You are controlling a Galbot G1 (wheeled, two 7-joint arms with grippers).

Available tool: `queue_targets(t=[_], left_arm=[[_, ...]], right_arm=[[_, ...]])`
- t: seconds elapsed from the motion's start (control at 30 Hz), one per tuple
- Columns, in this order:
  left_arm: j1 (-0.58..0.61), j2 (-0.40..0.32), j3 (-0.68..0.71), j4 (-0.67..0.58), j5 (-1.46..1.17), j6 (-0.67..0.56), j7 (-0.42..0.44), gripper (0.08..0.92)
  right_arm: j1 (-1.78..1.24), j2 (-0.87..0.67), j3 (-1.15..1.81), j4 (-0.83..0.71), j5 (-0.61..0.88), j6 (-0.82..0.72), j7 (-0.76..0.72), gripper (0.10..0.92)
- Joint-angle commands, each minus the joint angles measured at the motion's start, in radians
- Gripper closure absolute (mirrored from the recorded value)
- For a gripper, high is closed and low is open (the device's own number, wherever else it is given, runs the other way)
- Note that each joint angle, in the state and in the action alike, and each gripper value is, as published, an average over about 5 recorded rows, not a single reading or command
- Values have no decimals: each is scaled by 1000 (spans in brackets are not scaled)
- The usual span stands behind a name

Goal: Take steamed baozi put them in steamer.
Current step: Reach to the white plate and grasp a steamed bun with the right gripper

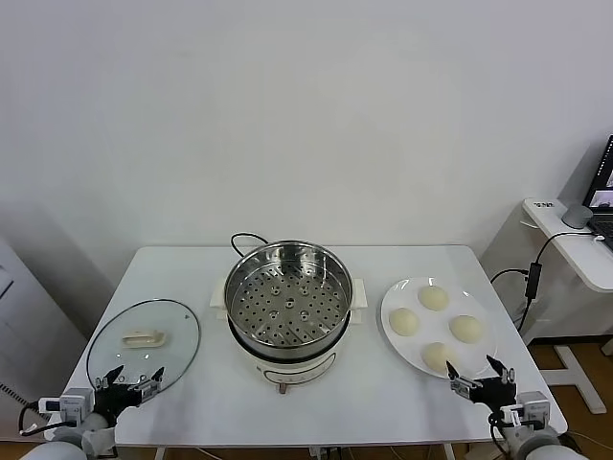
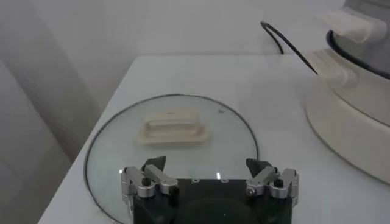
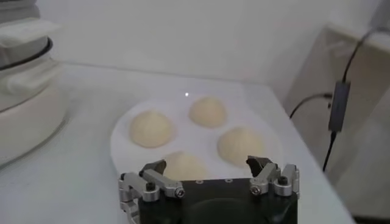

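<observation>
Several cream-white steamed baozi (image 1: 434, 298) (image 3: 151, 128) lie on a flat white plate (image 1: 393, 326) at the table's right. The steamer (image 1: 287, 299), a shiny steel pot with a perforated floor on a white base, stands empty in the middle. My right gripper (image 1: 476, 373) (image 3: 206, 164) hovers open just in front of the plate, above the nearest bun (image 1: 437, 356), with nothing between its fingers. At the front left edge my left gripper (image 1: 133, 376) (image 2: 206, 164) stands open over the near rim of the glass lid (image 1: 144, 343), holding nothing.
The glass lid with a white handle (image 2: 172, 128) lies flat at the table's left. A black cord (image 1: 245, 240) runs behind the steamer. A side desk (image 1: 575, 244) with cables (image 1: 532, 278) stands close off the table's right edge.
</observation>
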Motion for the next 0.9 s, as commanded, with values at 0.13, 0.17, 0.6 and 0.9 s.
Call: queue_targets(t=[0.13,0.17,0.6,0.9], left_arm=[[2,-3,0,-6,12,1,0,177],[1,-3,-1,-7,12,1,0,177],[-1,-8,-1,-9,13,9,-2,177],[-11,-15,2,-8,14,21,-5,177]], right_arm=[[275,-172,-83,-159,-509,65,-105,203],[308,-196,-105,-182,-557,79,-120,203],[810,-350,-481,-459,-645,180,-586,203],[1231,-399,-922,-656,-479,186,-803,203]])
